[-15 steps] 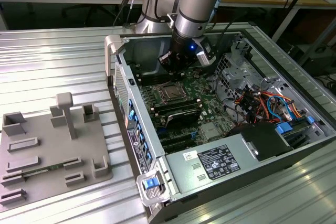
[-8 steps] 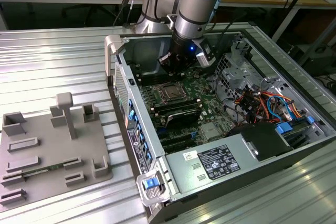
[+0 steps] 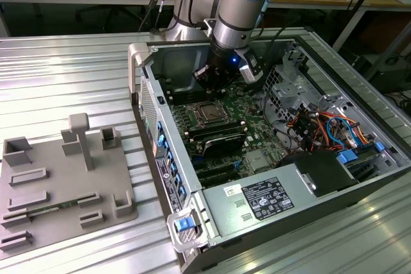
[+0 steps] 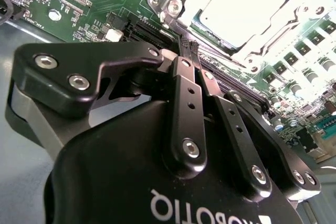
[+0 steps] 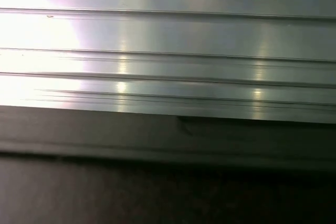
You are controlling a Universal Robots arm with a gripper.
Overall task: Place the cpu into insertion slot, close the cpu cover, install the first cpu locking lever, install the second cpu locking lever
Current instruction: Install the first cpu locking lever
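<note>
One tool (image 4: 189, 51), its fingers pinched together with nothing seen between them, hangs just beside a corner of the insertion slot (image 3: 209, 113) inside the open computer case (image 3: 168, 152); I'd judge it's narrowed like that to work the slim hardware along the socket edge. The cpu (image 4: 239, 6) sits in the slot, its pale silvery-tan face flat and glinting, and the cpu cover (image 4: 265, 32) frames it, apparently folded down

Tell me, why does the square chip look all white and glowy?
In the second wrist view, light bouncing off the cpu washes its face nearly white, while the gripper close by looks dark. In the first wrist view, glare whitens part of the ribbed metal surface. The exterior view is unevenly lit.
</note>
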